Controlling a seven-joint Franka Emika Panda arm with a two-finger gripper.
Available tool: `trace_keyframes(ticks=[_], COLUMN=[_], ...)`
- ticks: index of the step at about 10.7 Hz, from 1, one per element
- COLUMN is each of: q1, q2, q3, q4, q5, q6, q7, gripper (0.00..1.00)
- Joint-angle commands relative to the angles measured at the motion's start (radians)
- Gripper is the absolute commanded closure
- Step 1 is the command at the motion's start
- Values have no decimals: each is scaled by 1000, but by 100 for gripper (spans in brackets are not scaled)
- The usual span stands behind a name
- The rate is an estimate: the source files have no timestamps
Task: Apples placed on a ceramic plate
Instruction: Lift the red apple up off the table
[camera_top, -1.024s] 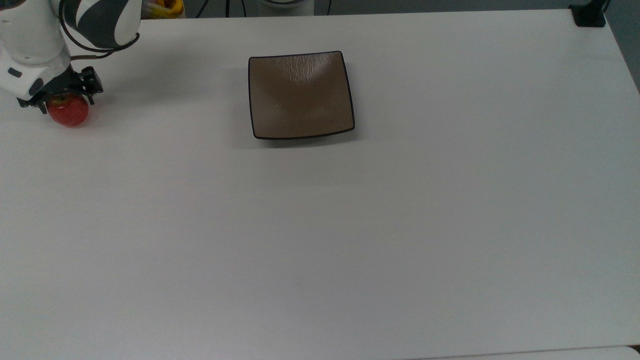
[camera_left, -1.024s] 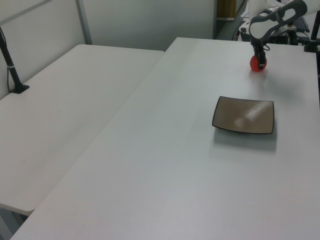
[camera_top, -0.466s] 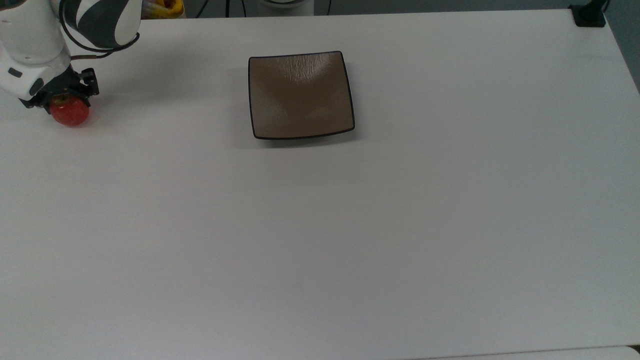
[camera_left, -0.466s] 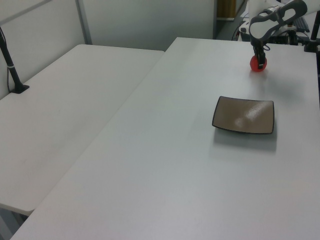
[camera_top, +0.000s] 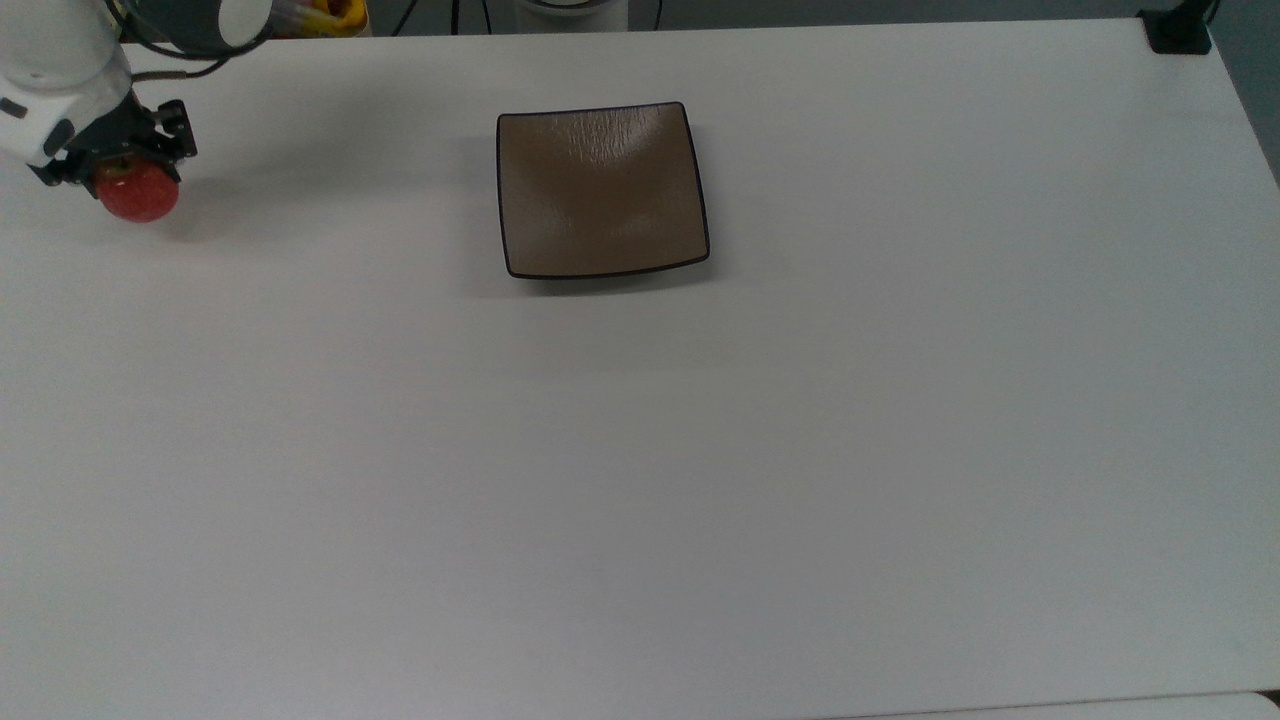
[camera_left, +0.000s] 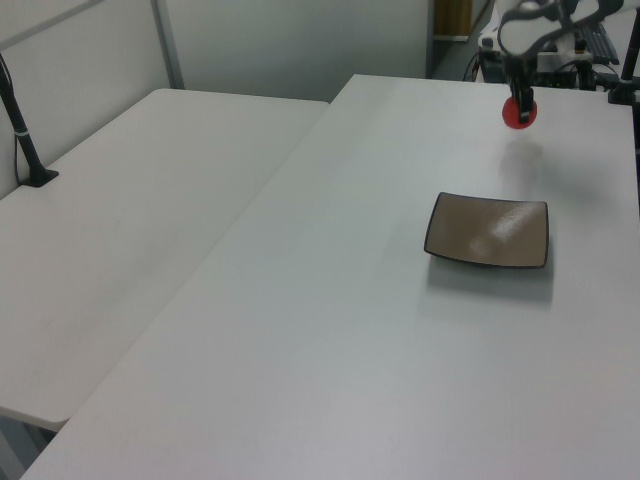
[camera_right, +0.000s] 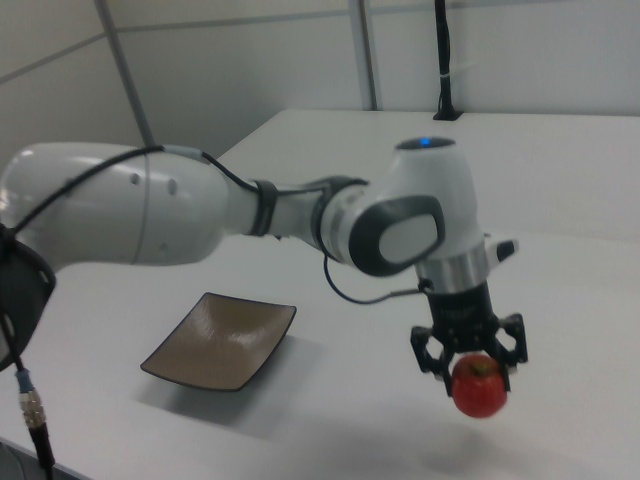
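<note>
Item: small round red apple (camera_right: 479, 388), glossy skin with yellowish mottling near the stem, clamped from above by the black two-finger gripper (camera_right: 470, 366) and hanging clear of the matte white table (camera_top: 700, 450). Destination: square glossy brown ceramic plate (camera_top: 601, 190), shallow, dark-rimmed, upturned corners, well apart toward the top view's right. Handling advice: carry level, lower into the plate's middle, release gently; a round fruit would likely roll.

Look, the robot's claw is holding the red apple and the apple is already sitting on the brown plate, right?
Not quite. The gripper does hold the red apple, but the apple is not on the brown plate. The right view shows it hanging in the air above the table, well off to the right view's right of the plate, which has nothing on it.
</note>
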Motion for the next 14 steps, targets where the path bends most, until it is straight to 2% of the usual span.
trace_keyframes(ticks=[1, 5, 7, 10, 11, 14], q1=[61, 165, 238, 376, 419, 451], q2=[-140, -333, -401, -436, -436, -433], q3=[3, 1, 1, 4, 7, 105], q4=[13, 18, 18, 13, 12, -37], q5=[7, 103, 108, 129, 129, 129], q6=[-199, -435, -517, -561, -563, -544], q7=[2, 33, 106, 365, 408, 554], gripper=[90, 90, 90, 90, 90, 89])
